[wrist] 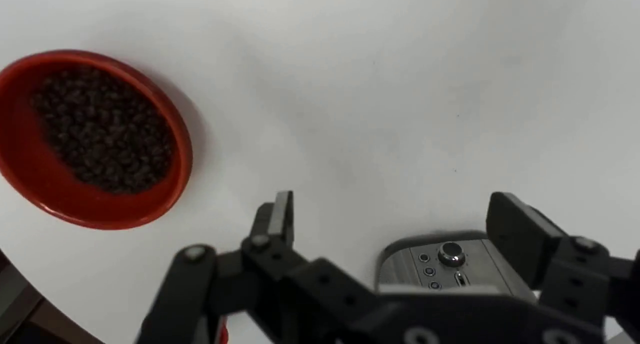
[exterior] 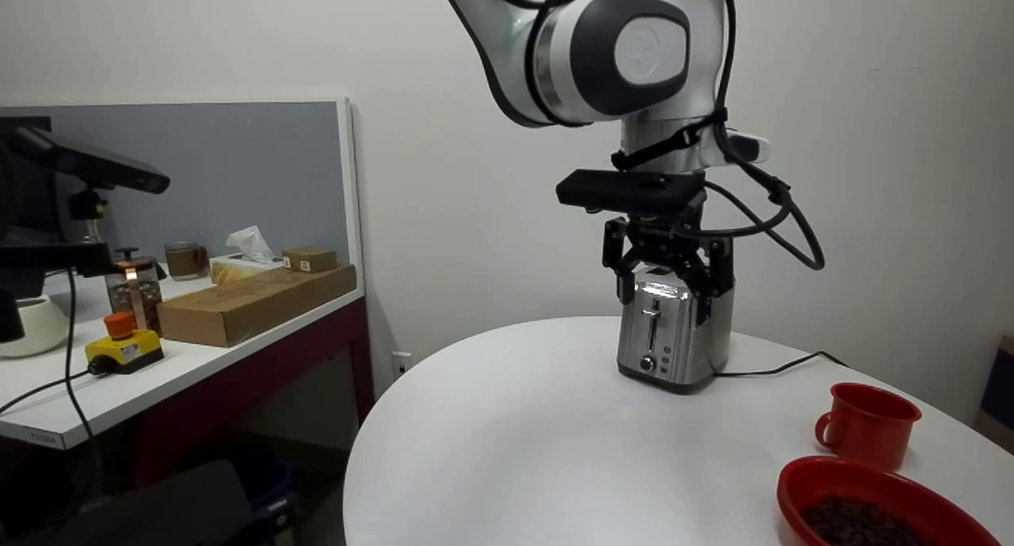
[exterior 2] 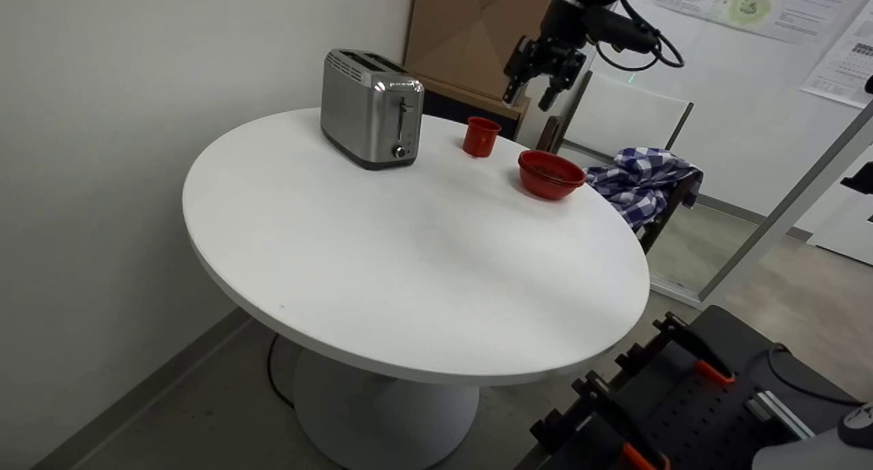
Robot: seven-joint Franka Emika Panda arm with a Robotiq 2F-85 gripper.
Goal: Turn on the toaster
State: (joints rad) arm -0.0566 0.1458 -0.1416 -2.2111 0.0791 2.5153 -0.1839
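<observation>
Aloft, black two-fingered tool (exterior 2: 526,104) spread wide, boxy silver-metal toaster (exterior 2: 372,110) stands upright on round white tabletop (exterior 2: 409,265), cylindrical red mug (exterior 2: 481,140) and round red bowl (exterior 2: 550,189) of dark beans (wrist: 110,134) nearby.

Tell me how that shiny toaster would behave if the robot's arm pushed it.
The toaster would probably feel stiff, given its boxy, metallic build. Its smooth, shiny finish may make it slippery. Being longer than it is wide, it would likely tip more readily sideways than lengthwise.
</observation>
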